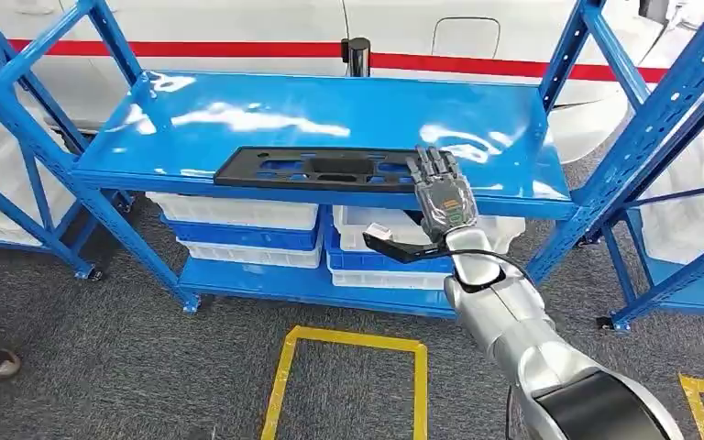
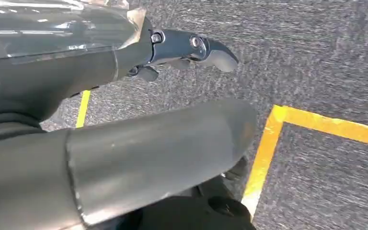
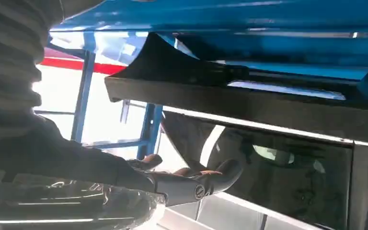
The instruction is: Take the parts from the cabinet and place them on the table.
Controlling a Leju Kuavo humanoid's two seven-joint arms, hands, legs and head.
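Right hand (image 1: 442,196): fingers open over end of black slotted panel (image 1: 321,169) | glossy blue shelf (image 1: 238,115) | left hand (image 2: 187,48): grip unclear

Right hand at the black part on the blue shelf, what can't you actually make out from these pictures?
- Grip: in the head view the right hand lies over the end of the black part; the fingers are open, not closed on it.
- Right wrist view: backlit and dark; the fingers sit above the part's top side, contact unclear.
- Left hand: its wrist view is blurred, partly blocked by the thumb.
- White bins: contents hidden by the blue shelf.
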